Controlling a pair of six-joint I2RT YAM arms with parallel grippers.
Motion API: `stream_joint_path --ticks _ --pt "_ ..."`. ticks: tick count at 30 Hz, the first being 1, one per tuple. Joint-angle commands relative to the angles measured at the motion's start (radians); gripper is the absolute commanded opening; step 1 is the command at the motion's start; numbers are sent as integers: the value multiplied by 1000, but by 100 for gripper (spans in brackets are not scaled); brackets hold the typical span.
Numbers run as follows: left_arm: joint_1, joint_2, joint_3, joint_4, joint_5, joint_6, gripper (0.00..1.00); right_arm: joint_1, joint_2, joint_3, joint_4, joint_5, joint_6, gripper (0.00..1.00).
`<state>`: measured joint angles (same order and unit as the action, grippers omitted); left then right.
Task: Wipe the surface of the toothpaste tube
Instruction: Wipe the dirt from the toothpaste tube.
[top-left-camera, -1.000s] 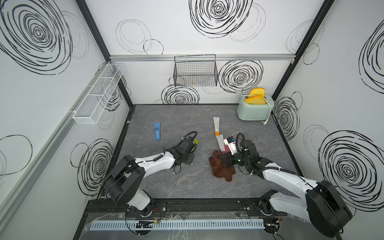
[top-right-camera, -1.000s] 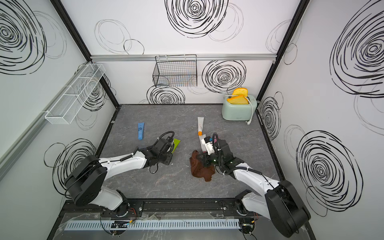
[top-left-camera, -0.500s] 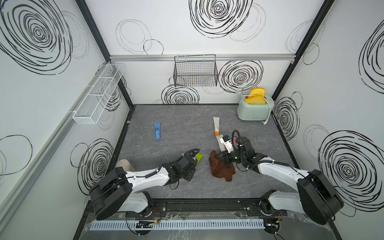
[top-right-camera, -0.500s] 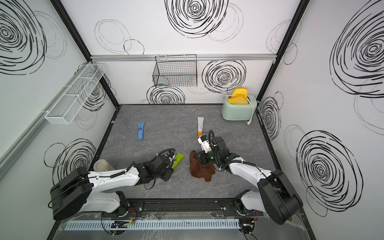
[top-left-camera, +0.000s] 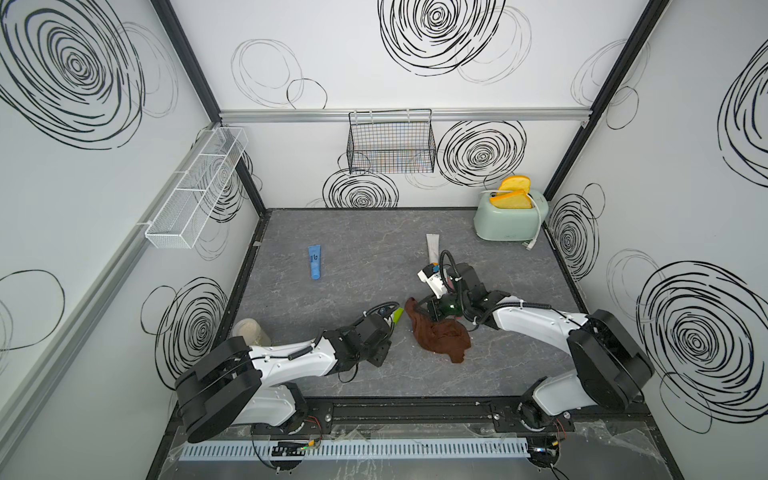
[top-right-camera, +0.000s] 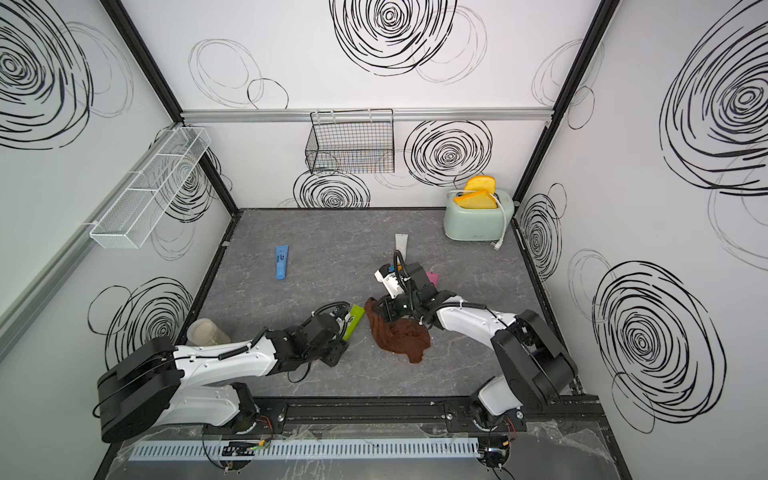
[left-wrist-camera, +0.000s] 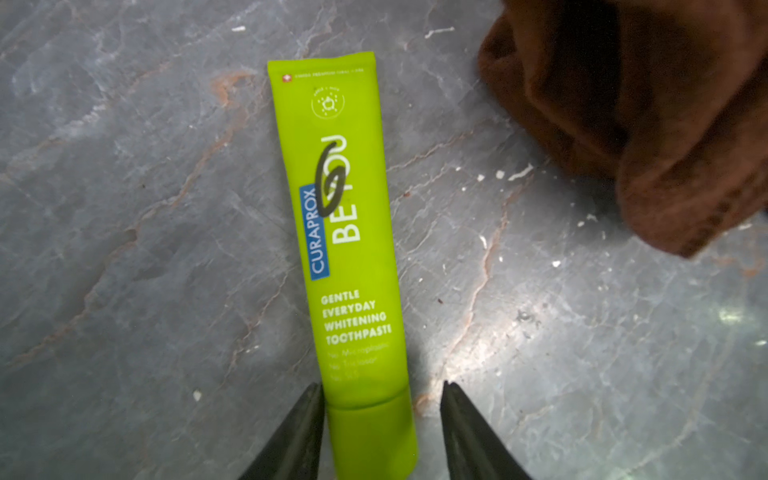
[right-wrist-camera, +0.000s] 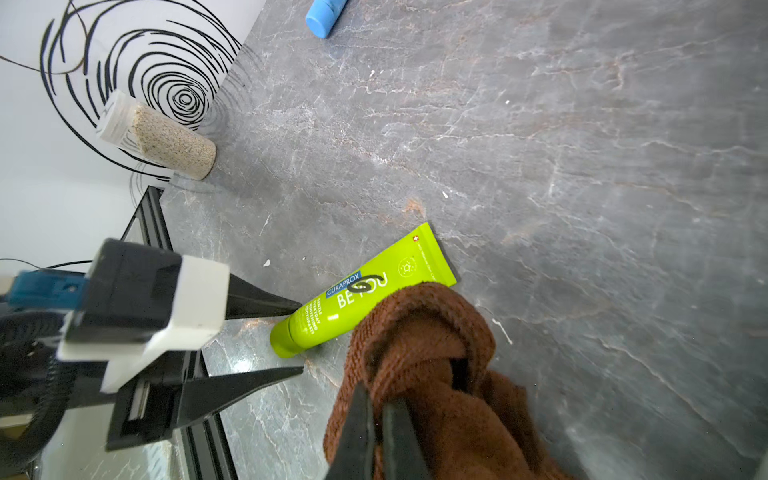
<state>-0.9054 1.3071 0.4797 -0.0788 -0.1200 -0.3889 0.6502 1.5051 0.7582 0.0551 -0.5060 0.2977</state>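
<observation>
The lime-green toothpaste tube (left-wrist-camera: 345, 232) lies flat on the grey table, with a black scribble on its printed face. In both top views it shows as a green strip (top-left-camera: 398, 316) (top-right-camera: 355, 319) beside the brown cloth (top-left-camera: 440, 336). My left gripper (left-wrist-camera: 381, 384) is open and straddles the cap end. One finger rests against the cap and the other stands clear of it. My right gripper (right-wrist-camera: 374, 399) is shut on a bunched fold of the cloth (right-wrist-camera: 436, 353), which is held beside the tube, clear of it.
A blue tube (top-left-camera: 314, 262) and a white tube (top-left-camera: 432, 245) lie farther back. A mint toaster (top-left-camera: 507, 218) stands at the back right. A jar of grains (top-left-camera: 249, 330) sits by the left wall. A wire basket (top-left-camera: 390, 141) and a white rack (top-left-camera: 195, 187) hang on the walls.
The left arm has drawn toward the front, bringing the green tube closer to the cloth, and the jar has come into view. The right gripper has shifted the cloth toward the tube.
</observation>
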Motion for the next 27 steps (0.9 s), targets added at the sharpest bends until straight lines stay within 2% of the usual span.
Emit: stream_joint_path --ticks 1,8,11,16,18,22,27 --pt "-10 0 1 27 -23 -4 41 18 38 39 -14 43 -44 0" --pt "-39 -15 1 79 -10 64 19 26 88 27 15 52 -64 0" --pt "-47 27 28 88 -6 94 18 41 109 37 -5 88 -79 0" --pt "-62 78 56 94 -17 120 29 49 161 60 -50 157 -87 0" --pt "-63 75 53 100 -13 121 28 49 182 63 -62 177 -85 0" --pt "-63 75 49 110 -12 124 21 58 211 63 -64 152 -83 0" --pt "-63 96 60 109 -38 124 7 106 198 52 -55 55 -56 0"
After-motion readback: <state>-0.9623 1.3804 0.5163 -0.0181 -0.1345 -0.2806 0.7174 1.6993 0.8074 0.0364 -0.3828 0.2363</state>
